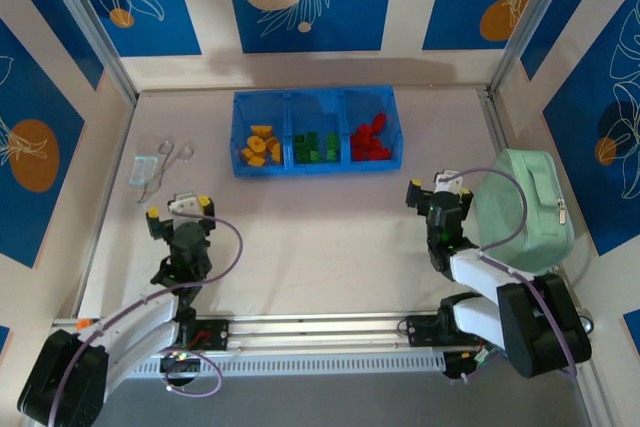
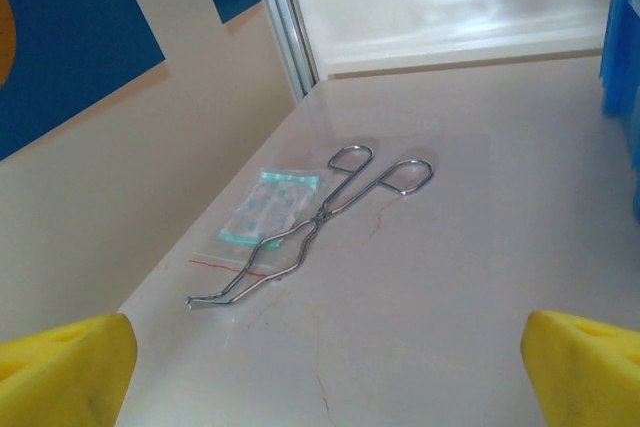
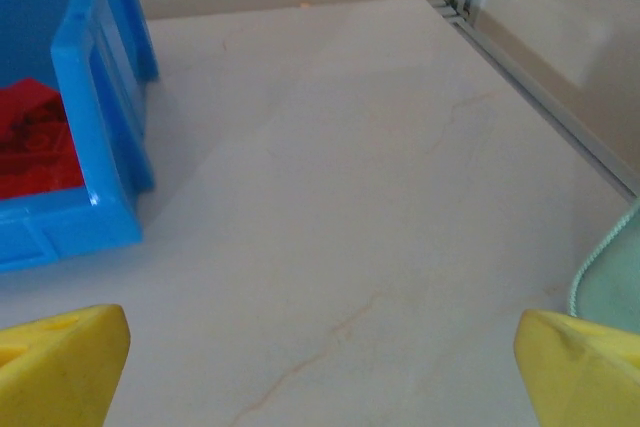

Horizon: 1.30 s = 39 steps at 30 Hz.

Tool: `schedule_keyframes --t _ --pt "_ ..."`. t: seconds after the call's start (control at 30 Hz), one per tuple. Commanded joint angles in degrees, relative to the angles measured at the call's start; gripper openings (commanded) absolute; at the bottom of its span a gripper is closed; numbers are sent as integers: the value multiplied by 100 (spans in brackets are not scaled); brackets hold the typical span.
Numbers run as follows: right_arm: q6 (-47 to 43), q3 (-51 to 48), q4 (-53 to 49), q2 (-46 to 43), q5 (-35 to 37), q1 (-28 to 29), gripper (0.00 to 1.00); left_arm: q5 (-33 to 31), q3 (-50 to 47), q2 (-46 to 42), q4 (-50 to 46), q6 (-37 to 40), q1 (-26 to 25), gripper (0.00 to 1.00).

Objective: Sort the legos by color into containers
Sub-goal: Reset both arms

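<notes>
Bare tabletop (image 1: 320,237) lies open ahead of the right arm, tongs and a packet ahead of the left. The left end effector (image 1: 178,209) and right end effector (image 1: 437,189) gape wide, holding nothing. The legos (image 1: 316,146) sit colour-sorted in the containers (image 1: 315,168), farther ahead and between them. A mint pouch (image 1: 530,212) crowds the right one's outer side.

— Where is it free?
— The table (image 1: 320,237) middle, from the near edge up to the tray (image 1: 315,170).
— What blocks?
— The pouch (image 1: 525,209) on the right; tongs (image 2: 319,216) and a packet (image 2: 266,209) on the left.
</notes>
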Motion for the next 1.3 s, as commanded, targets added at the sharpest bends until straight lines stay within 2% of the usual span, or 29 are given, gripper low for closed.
schedule_keyframes --t 0.0,0.43,0.53,0.6,0.7,0.97,1.2,1.27 --pt "-185 -25 795 133 -92 -26 99 269 -118 123 618 14 181 98" --pt "-346 -116 2152 913 -210 -184 99 760 -273 470 1325 -132 563 97" --pt "-11 -355 3148 1512 -327 -515 99 835 -329 590 1595 -153 656 97" --pt "-106 -431 3873 1916 -354 -521 99 875 -329 691 1699 -163 692 97" --pt "-268 -354 3479 1749 -451 -381 99 889 -329 900 1941 -157 725 97" --pt "-488 -399 3833 1927 -524 -270 99 958 -198 1596 2518 -25 765 97" --pt "-1253 -202 3997 2328 -863 131 99 1120 -178 2257 3339 134 773 96" --pt "-1373 -273 4337 2465 -799 217 99 1233 -196 2364 3514 171 773 96"
